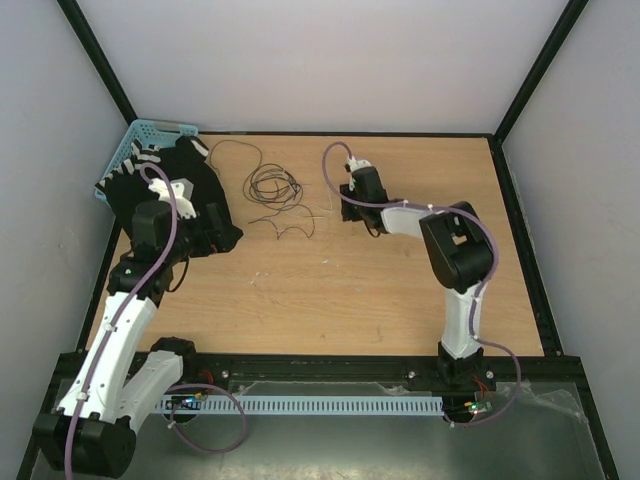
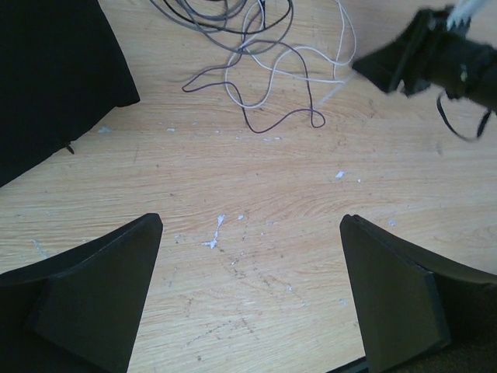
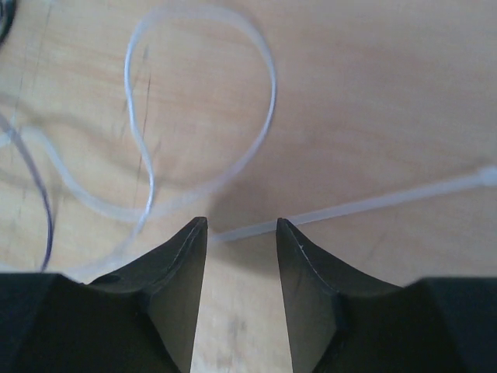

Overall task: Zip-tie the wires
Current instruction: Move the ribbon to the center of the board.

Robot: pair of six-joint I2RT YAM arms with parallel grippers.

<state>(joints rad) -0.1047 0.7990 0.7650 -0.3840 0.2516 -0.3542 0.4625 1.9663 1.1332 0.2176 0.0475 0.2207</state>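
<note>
The right gripper (image 3: 241, 225) sat low over the table (image 1: 380, 290), its jaws a narrow gap apart, while the left gripper (image 2: 252, 221) hung wide and empty. The wires (image 1: 273, 187) lay tangled between the arms, and the white zip tie (image 3: 373, 203) crossed the right gap unpinched. The step seemed to be picking up the tie, so the next move called for closing squarely on that flat strip.

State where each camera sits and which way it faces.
Top external: above, behind the bases, looking down on the table; left arm and right arm show.
Left wrist: well above the table, facing the wires; own fingers show.
Right wrist: close above the table, facing the white strip; own fingers show.
Shared: top and left wrist both show the wires and right gripper.
</note>
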